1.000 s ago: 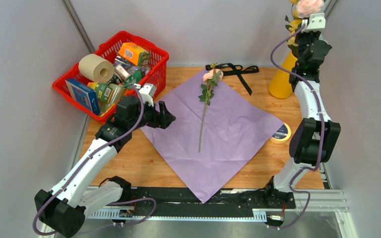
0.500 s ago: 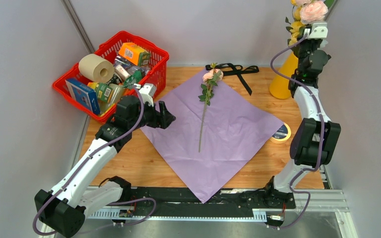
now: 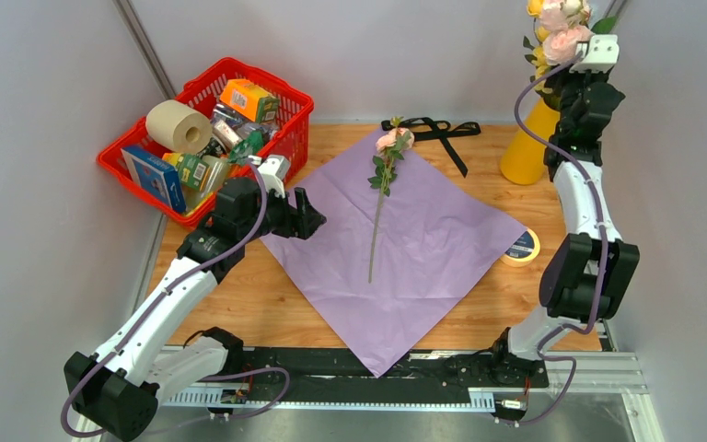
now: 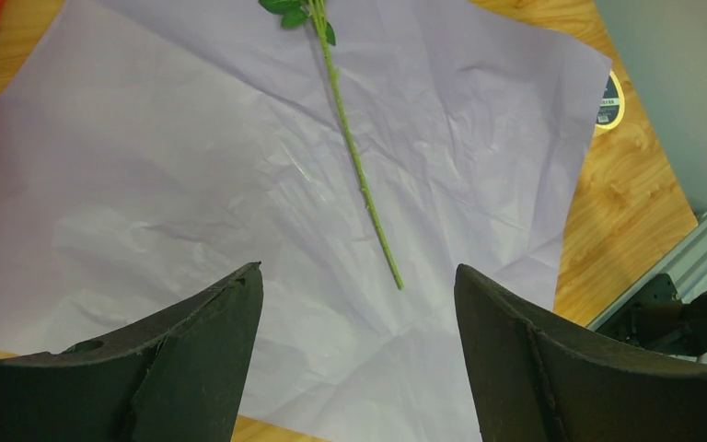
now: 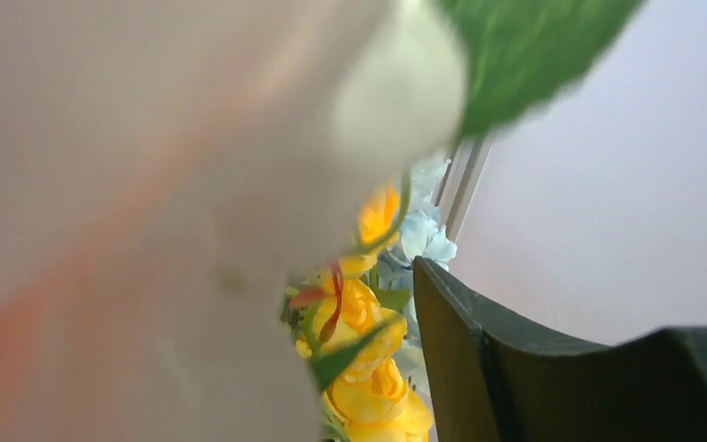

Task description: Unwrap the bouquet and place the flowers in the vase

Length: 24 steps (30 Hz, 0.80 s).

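The bouquet is undone: its lilac wrapping paper (image 3: 423, 249) (image 4: 147, 166) lies flat on the wooden table. One pink rose (image 3: 394, 140) rests on the sheet, its green stem (image 4: 359, 175) pointing toward me. The mustard-yellow vase (image 3: 520, 152) stands at the back right and holds pink, yellow and pale blue flowers (image 3: 560, 28) (image 5: 368, 322). My right gripper (image 3: 562, 87) is high beside those blooms. Its one visible finger (image 5: 515, 387) stands off to the side and touches nothing, so the jaws are apart; a blurred rose hides the other finger. My left gripper (image 3: 311, 216) (image 4: 359, 276) hovers open over the paper's left part.
The black ribbon (image 3: 437, 131) lies behind the paper at the back. A red basket (image 3: 290, 101) of boxes and a beige paper roll (image 3: 177, 125) fills the back left. A yellow tape ring (image 3: 521, 247) (image 4: 610, 99) lies off the paper's right corner. Grey walls close both sides.
My right wrist has barely moved and is still close beside the pink roses, which now stand in the vase to its left. The left arm and the rose on the paper have not moved.
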Each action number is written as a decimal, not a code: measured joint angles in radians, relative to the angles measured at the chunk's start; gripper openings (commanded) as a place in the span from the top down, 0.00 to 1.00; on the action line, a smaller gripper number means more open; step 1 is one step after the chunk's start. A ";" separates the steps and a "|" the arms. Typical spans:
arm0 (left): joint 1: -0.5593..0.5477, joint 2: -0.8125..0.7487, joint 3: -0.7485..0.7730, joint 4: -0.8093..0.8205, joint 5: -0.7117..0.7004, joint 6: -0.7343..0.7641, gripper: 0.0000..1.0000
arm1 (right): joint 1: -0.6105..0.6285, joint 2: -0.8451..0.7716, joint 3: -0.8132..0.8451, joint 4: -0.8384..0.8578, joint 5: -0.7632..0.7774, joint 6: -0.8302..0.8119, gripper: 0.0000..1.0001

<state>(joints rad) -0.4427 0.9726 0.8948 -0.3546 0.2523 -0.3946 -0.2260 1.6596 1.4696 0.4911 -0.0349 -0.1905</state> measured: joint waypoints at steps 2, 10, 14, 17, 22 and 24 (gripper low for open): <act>0.000 0.000 0.000 0.000 0.000 0.000 0.16 | 0.000 -0.014 0.016 -0.037 -0.001 0.001 0.30; 0.000 0.000 0.000 0.000 0.000 0.000 0.16 | 0.000 -0.044 0.118 -0.262 -0.021 0.015 0.15; 0.000 0.000 0.000 0.000 0.000 0.000 0.16 | 0.000 -0.072 0.133 -0.389 -0.031 0.030 0.11; 0.000 0.000 0.000 0.000 0.000 0.000 0.16 | 0.000 -0.103 0.119 -0.442 -0.034 0.037 0.13; 0.000 0.000 0.000 0.000 0.000 0.000 0.16 | 0.000 -0.128 0.114 -0.470 -0.010 0.039 0.28; 0.000 0.000 0.000 0.000 0.000 0.000 0.16 | 0.000 -0.130 0.114 -0.478 0.000 0.039 0.40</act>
<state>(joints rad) -0.4423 0.9726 0.8948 -0.3550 0.2527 -0.3946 -0.2260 1.5295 1.5833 0.0132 -0.0349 -0.1513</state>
